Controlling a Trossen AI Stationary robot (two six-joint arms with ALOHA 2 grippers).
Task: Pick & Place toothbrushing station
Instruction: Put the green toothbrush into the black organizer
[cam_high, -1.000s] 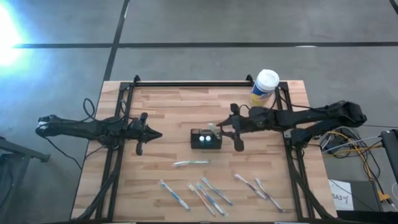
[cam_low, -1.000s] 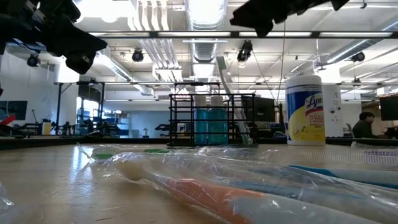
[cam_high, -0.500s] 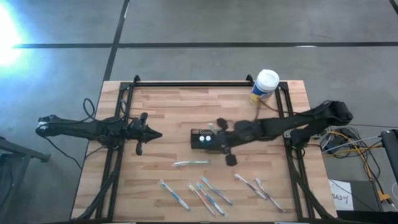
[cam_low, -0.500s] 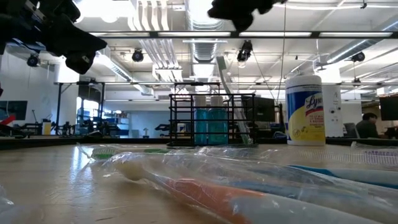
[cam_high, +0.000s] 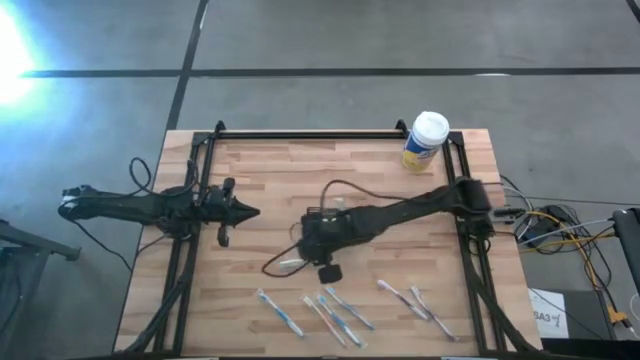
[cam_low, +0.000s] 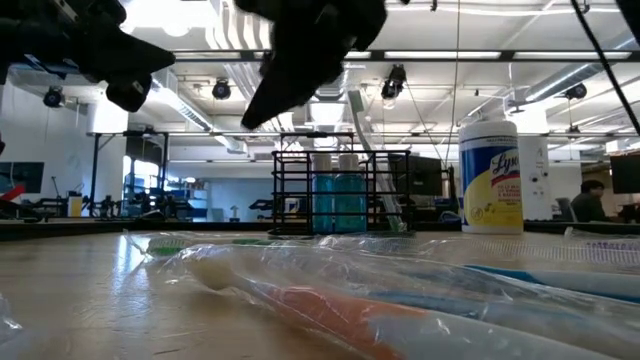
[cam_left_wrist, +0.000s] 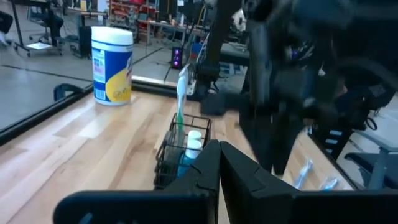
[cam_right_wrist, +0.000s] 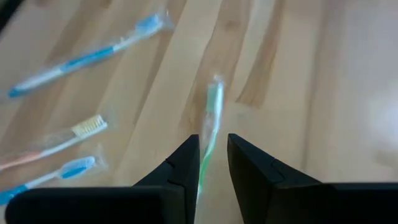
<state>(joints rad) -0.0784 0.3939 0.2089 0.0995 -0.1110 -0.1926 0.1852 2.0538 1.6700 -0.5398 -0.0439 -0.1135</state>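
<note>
While the right gripper (cam_right_wrist: 212, 163) is hovering slightly parted over a green toothbrush (cam_right_wrist: 210, 127), the caddy (cam_left_wrist: 180, 151) is standing just behind; the left gripper (cam_left_wrist: 219, 163) is waiting closed.

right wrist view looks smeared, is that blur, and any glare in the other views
Right wrist view: the green toothbrush ahead of the right gripper is streaked by motion blur. High view: strong glare at the left edge. Low view: bright ceiling lights, near wrapped toothbrushes out of focus. Left wrist view: the right arm is blurred.

black mesh caddy (cam_low: 340, 190), yellow-labelled canister (cam_low: 489, 176) (white cap), green toothbrush (cam_right_wrist: 211, 118)
</note>
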